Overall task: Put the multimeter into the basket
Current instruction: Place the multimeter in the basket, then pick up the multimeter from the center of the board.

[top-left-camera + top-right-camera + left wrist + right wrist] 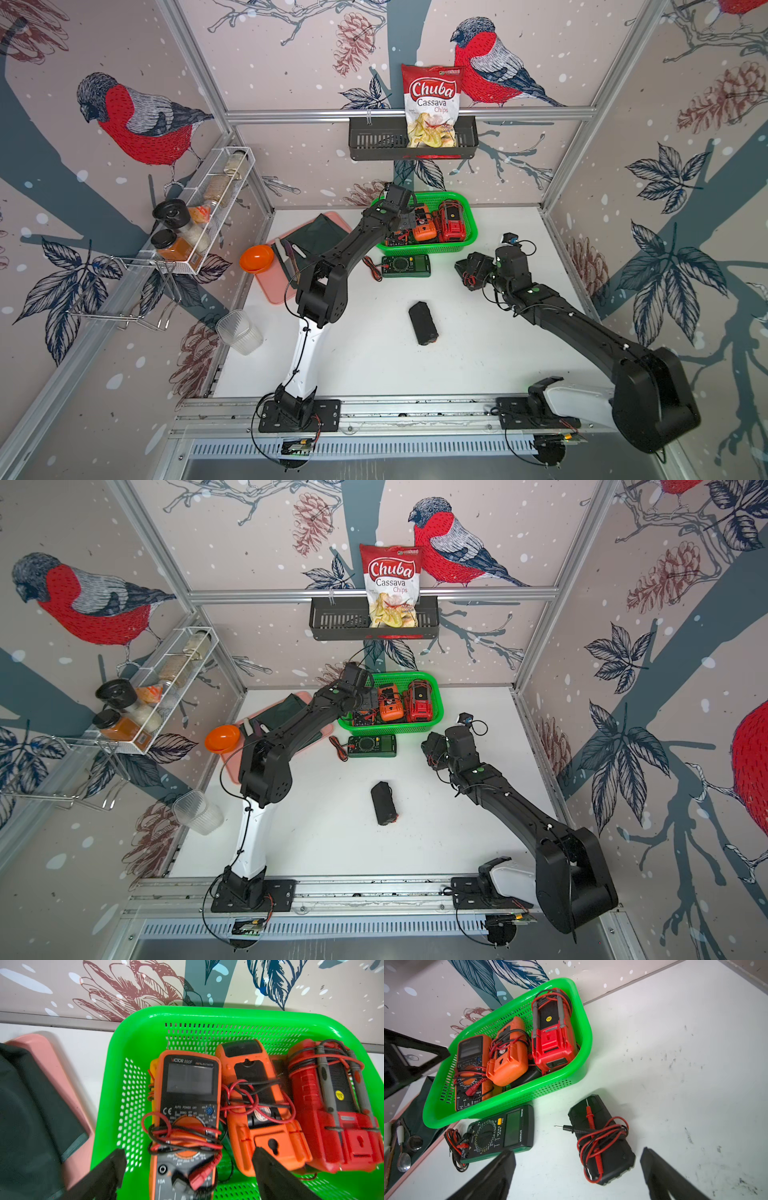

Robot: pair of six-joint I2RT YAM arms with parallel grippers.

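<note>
The green basket [424, 248] [388, 728] [133, 1028] [529, 1095] stands by the back wall and holds three multimeters: an orange-cased one face up [187, 1093], an orange one [259, 1105] and a red one [332, 1105], both face down. My left gripper [189, 1159] [409, 226] hangs open over the face-up one, touching nothing. On the table lie a dark green multimeter [406, 266] [502, 1132], a black multimeter wrapped in red leads [604, 1147] and another black one [423, 323]. My right gripper [578, 1155] [467, 270] is open, with the lead-wrapped one ahead of and below its fingers, untouched.
A pink tray [270, 286] with a dark cloth, cutlery and an orange bowl [256, 258] lies at the left. A clear plastic container [239, 332] stands near the front left. A dark wall shelf [374, 141] holds a chips bag. A white wire rack [199, 216] holds spice jars.
</note>
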